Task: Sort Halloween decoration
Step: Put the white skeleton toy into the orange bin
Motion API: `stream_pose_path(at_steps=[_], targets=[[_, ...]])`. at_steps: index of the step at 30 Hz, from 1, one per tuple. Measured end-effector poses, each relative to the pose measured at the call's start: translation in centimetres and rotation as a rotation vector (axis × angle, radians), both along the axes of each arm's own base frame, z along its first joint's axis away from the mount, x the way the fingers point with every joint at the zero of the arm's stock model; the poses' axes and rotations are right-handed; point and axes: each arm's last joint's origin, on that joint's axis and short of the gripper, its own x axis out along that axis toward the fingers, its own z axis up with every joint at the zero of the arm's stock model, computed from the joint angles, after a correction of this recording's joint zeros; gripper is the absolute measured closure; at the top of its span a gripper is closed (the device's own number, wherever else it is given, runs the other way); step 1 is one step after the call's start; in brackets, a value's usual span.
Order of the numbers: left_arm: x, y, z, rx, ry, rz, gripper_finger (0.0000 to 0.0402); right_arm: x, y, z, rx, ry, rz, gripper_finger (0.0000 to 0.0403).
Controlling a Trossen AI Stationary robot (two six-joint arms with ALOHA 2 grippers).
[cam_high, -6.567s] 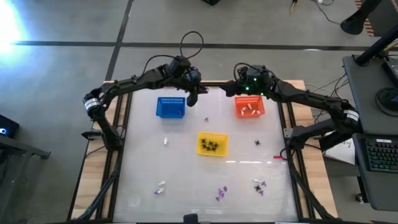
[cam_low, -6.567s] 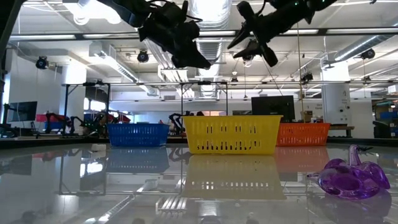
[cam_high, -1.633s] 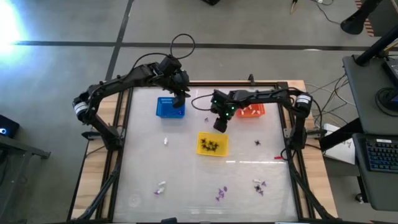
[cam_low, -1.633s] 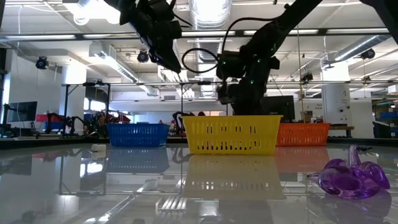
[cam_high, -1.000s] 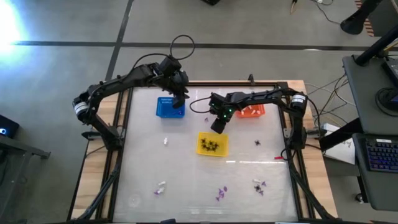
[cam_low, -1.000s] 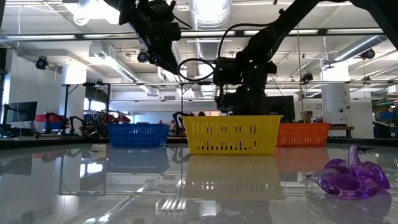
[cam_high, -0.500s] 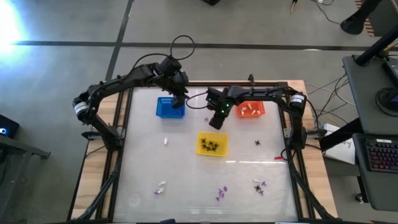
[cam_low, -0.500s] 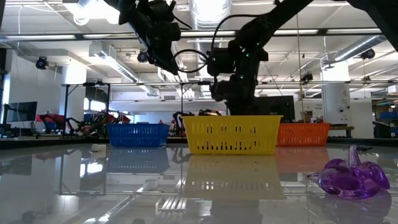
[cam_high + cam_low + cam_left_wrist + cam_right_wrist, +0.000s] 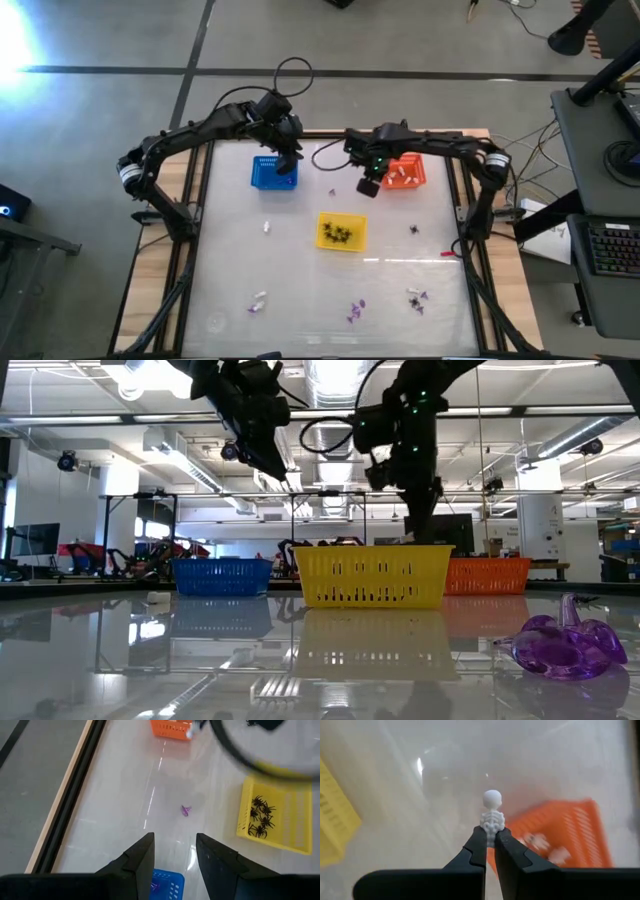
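Right pincer [image 9: 490,842]: pressed together on a white skeleton trinket [image 9: 492,814]. I hold it by the lower body; the round head and the ribs stand free above the tips. It hangs in the air just left of the orange basket [image 9: 404,174], at the far side of the worktop [image 9: 300,270].
Left pincer [image 9: 174,851]: spread and holding nothing, above the blue basket [image 9: 274,172] at the far left.
How the trinket handles: I judge it very light, stiff plastic, smooth and easy to slip. The thin body gives little surface, so the hold is small and a quick swing could twist it out.
Where to take hold: across the ribs or hips, not on the round head, which I think would roll out.
Other trinkets: black spiders [image 9: 260,815] lie in the yellow basket [image 9: 341,232]. White pieces [image 9: 400,175] lie in the orange one. A purple piece [image 9: 186,810] lies on the worktop between the blue and orange baskets. More purple [image 9: 356,311] and white ones [image 9: 259,298] are scattered at the near side.
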Motion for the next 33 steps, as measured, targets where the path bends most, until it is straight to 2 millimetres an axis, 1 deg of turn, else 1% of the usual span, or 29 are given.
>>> stream_pose_path(at_steps=[6,10,12,15,19,25,27,30,33], targets=[[0.0,0.0,0.0,-0.001,0.003,-0.001,0.0274,-3.3,-1.0,2.3,-0.025,-0.050,-0.097,0.0391],[0.0,0.0,0.0,-0.001,0.004,-0.001,0.0274,-5.6,-1.9,2.6,-0.021,-0.053,-0.168,0.0391],[0.0,0.0,0.0,-0.001,0.004,-0.001,0.0274,-6.7,-2.2,2.2,-0.013,-0.037,-0.195,0.0391],[0.0,0.0,0.0,-0.001,0.004,-0.001,0.0274,-8.0,-2.3,1.1,0.014,-0.002,-0.216,0.0391],[0.0,0.0,0.0,-0.001,0.004,-0.001,0.0274,-9.0,-2.4,-0.4,0.041,0.044,-0.232,0.0391],[0.0,0.0,0.0,0.005,0.005,-0.009,0.0274,-9.3,-2.4,-2.9,0.058,0.078,-0.203,0.0390],[0.0,0.0,0.0,0.005,0.005,-0.010,0.0274,-9.2,-2.5,-3.7,0.048,0.073,-0.220,0.0390],[-0.1,-0.1,-0.1,0.001,0.012,-0.010,0.0274,-9.2,-2.5,-4.3,0.048,0.073,-0.248,0.0390],[-0.1,-0.1,-0.1,0.003,0.014,-0.014,0.0274,-9.1,-2.6,-4.5,0.020,0.067,-0.267,0.0390]])
